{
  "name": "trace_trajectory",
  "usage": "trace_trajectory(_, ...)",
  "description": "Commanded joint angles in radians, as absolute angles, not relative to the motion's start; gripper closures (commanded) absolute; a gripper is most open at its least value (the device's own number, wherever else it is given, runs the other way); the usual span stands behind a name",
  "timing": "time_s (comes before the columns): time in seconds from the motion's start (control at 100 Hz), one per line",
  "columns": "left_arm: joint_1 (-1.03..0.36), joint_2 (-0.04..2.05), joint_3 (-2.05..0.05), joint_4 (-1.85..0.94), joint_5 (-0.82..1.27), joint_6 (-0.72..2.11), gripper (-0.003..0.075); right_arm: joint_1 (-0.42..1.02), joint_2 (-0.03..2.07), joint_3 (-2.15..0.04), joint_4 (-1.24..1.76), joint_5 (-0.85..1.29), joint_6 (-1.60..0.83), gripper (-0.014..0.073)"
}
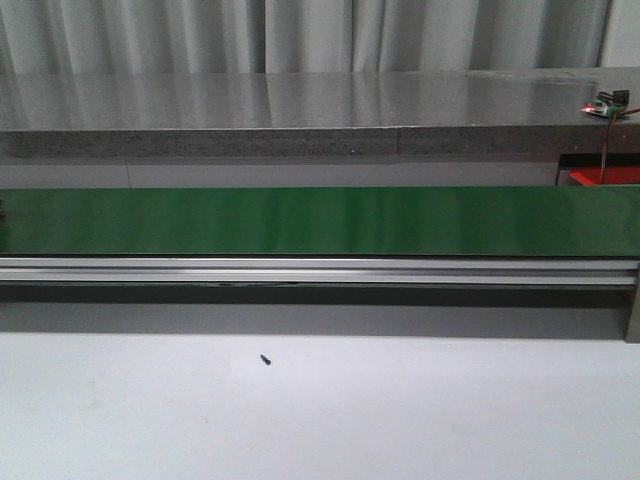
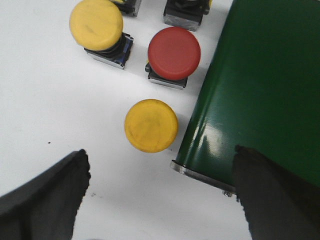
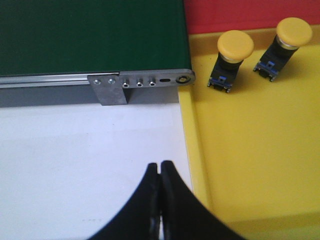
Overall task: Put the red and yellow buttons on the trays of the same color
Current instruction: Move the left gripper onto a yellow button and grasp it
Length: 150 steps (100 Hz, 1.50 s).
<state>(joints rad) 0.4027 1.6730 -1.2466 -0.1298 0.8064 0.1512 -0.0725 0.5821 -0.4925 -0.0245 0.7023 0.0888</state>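
In the left wrist view my left gripper [image 2: 160, 165] is open and empty above the white table, just short of a yellow button [image 2: 151, 125]. A red button [image 2: 174, 53] and another yellow button [image 2: 96, 24] stand beyond it, beside the end of the green belt [image 2: 260, 80]. In the right wrist view my right gripper [image 3: 160, 167] is shut and empty over the white table by the rim of a yellow tray [image 3: 250, 150]. Two yellow buttons [image 3: 234, 46] [image 3: 293, 31] stand in that tray. A red tray [image 3: 250, 12] lies behind it; a part also shows in the front view [image 1: 600, 177].
The long green belt [image 1: 320, 220] on its metal rail [image 1: 320, 270] crosses the front view; its end bracket [image 3: 140, 82] shows in the right wrist view. More button bases [image 2: 182, 10] sit at the edge of the left wrist view. A small black speck [image 1: 265, 359] lies on the table.
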Motion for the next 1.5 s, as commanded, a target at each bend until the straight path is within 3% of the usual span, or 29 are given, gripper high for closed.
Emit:
trace_trajectory(0.0, 0.403, 1.661, -1.267, -0.132, 0.757, 0.138, 0.0153, -0.075, 0.582, -0.519, -0.027, 0.645, 0.082, 0.0662)
trace_trajectory(1.49, 0.405, 1.799, -1.269, -0.014, 0.676, 0.058, 0.0153, -0.075, 0.582, -0.519, -0.027, 0.645, 0.082, 0.0662)
